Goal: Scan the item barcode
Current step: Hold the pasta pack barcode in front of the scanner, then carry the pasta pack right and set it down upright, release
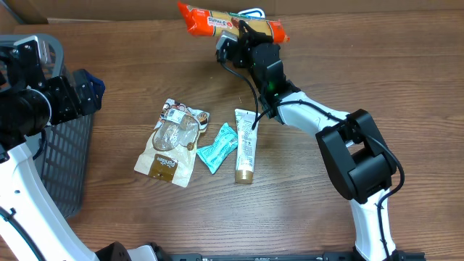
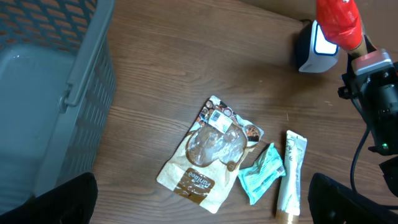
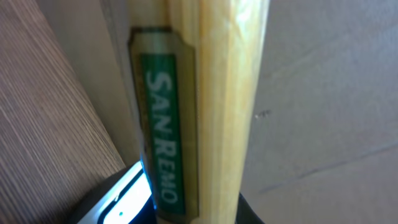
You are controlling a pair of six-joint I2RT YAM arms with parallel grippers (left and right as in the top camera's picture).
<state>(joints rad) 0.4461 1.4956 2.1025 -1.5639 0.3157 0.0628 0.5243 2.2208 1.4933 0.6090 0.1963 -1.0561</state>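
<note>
Pinching the San Remo pasta pack [image 1: 210,20] tight in right gripper [image 1: 243,36], just over the scanner [image 2: 314,50] for a read, with left gripper [image 1: 83,90] gaping empty.

Bright even light; close-up packet [image 3: 205,93] blurry.

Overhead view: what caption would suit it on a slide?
Right arm holds an orange packet at the scanner; pouch, teal sachet and tube lie on the table.

"SAN REMO" reads in white on the packet's [image 3: 214,74] green label [image 3: 163,124].
</note>
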